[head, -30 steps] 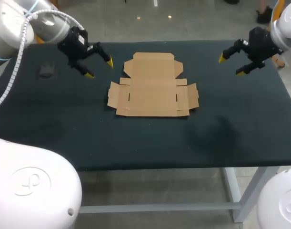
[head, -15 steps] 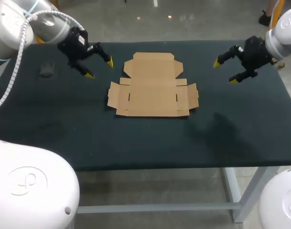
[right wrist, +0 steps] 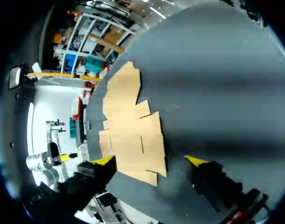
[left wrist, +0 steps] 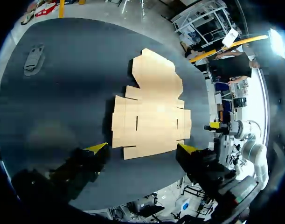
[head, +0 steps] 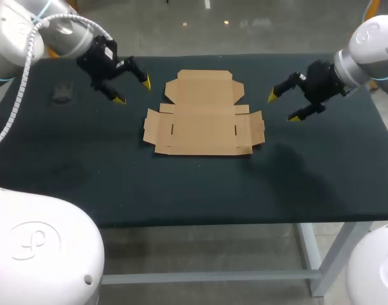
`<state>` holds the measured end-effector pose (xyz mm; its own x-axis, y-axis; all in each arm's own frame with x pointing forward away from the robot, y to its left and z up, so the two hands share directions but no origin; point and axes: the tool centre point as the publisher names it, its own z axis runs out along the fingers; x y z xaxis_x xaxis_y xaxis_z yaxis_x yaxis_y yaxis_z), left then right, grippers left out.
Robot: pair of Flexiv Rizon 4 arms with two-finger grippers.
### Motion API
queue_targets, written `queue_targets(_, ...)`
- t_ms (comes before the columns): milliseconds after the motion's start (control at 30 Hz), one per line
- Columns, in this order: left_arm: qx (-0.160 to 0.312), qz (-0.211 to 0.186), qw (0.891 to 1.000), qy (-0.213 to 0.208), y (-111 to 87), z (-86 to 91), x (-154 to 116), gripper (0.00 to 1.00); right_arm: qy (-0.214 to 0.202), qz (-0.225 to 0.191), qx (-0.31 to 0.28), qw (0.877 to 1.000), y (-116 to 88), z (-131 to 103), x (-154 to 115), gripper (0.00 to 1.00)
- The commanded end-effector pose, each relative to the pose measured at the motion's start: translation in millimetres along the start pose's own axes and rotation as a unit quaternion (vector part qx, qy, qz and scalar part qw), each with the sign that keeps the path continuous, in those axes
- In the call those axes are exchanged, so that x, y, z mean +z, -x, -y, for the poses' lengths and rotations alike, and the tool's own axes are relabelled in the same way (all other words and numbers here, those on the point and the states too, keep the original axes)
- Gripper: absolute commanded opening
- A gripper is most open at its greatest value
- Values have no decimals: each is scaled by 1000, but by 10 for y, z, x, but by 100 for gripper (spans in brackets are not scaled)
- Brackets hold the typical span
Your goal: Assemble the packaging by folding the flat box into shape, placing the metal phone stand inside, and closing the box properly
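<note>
Now the right claw [head: 282, 107], spread and empty, has swung in toward the flat box [head: 203, 121] ahead of it; folding looks ready to start.

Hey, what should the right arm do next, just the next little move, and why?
Probably lower the right gripper to the right side flap of the box. The box lies fully flat with no flap raised, and that gripper hovers open and empty just beside that flap. The phone stand lies well apart from the box, so it can wait.
</note>
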<state>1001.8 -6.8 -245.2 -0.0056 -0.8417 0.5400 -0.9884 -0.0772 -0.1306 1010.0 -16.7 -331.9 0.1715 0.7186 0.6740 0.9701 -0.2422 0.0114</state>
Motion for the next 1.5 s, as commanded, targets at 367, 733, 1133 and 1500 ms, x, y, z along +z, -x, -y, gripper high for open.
queue_targets(367, -1, 3, 1000, 1, -12, 0, -14, 100, -56, -13, -45, 997, 153, -52, 449, 100)
queue_targets(733, -1, 3, 1000, 1, -12, 0, -14, 100, -74, -39, -86, 993, 254, -129, 713, 58)
queue_targets(1133, -1, 3, 1000, 1, -12, 0, -14, 100, -78, -58, -107, 989, 178, -217, 849, 39)
queue_targets(1500, -1, 3, 1000, 1, -12, 0, -14, 100, -94, -81, -120, 985, 118, -144, 937, 0)
